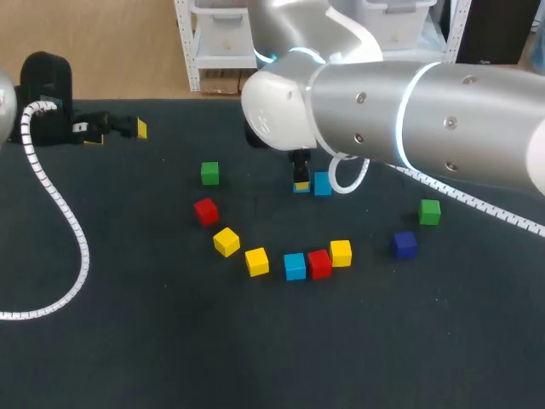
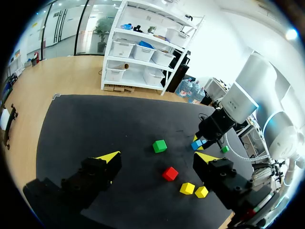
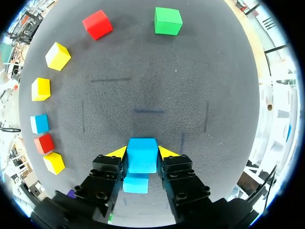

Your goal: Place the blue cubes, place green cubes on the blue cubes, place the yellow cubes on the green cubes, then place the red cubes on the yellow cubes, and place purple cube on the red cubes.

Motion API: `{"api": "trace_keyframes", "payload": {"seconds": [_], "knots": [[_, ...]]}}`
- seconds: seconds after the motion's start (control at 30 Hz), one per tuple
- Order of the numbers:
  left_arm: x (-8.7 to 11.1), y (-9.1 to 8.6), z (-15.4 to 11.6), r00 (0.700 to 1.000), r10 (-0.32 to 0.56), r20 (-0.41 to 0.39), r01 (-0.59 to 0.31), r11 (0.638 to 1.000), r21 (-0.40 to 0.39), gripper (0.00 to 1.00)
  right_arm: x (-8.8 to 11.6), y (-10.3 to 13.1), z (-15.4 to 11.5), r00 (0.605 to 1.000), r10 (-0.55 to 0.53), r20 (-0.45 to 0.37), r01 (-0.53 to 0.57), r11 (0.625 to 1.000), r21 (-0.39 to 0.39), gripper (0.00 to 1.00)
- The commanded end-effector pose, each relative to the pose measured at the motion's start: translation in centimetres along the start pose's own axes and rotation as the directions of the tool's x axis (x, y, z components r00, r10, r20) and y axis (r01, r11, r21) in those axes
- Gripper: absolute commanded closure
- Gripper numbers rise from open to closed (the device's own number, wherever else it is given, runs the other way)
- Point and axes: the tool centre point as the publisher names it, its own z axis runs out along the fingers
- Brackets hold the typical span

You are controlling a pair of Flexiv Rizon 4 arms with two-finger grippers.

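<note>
The right pincer (image 3: 143, 151) is shut on a blue cube (image 3: 141, 160), one yellow tip pressed flat against each of two opposite faces. The cube is held square, not skewed. Whether its underside is already on the desk (image 1: 170, 341) cannot be told from these views.

Just behind the held cube, on the wrist side, a second blue cube (image 3: 136, 184) is seen, touching it or very nearly so. In the head view the pair is found in the middle of the desk, under the right arm.

The step in hand is judged to be the setting of this cube beside the second one, as part of the bottom layer. It would be done well if the cube were lowered straight, so that the neighbour is not pushed. The two faces should be brought flush and edge to edge, since green cubes are to be borne on top. The fingers should be parted only once the cube is fully seated, and only slightly. The lift away should be straight up, so that neither cube is dragged.

A third blue cube (image 1: 295, 266) is left in the curved row nearer the robot, touching a red cube (image 1: 319, 263). It is well apart from the pair.

The left pincer (image 2: 156, 157) is held wide open and empty over the far left of the desk.
</note>
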Motion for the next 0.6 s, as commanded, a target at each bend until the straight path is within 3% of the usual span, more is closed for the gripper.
{"api": "trace_keyframes", "payload": {"seconds": [0.03,0.6], "knots": [[0.0,0.1,0.0,1.000,0.000,0.001,0.000,1.000,0.002,0.00,0.3,0.5,-0.2,1.000,0.003,0.010,-0.003,1.000,0.002,0.87],[0.0,0.1,0.0,1.000,0.000,0.001,0.000,1.000,0.002,0.00,0.5,1.5,0.2,1.000,0.014,0.017,-0.014,1.000,-0.004,0.82]]}}
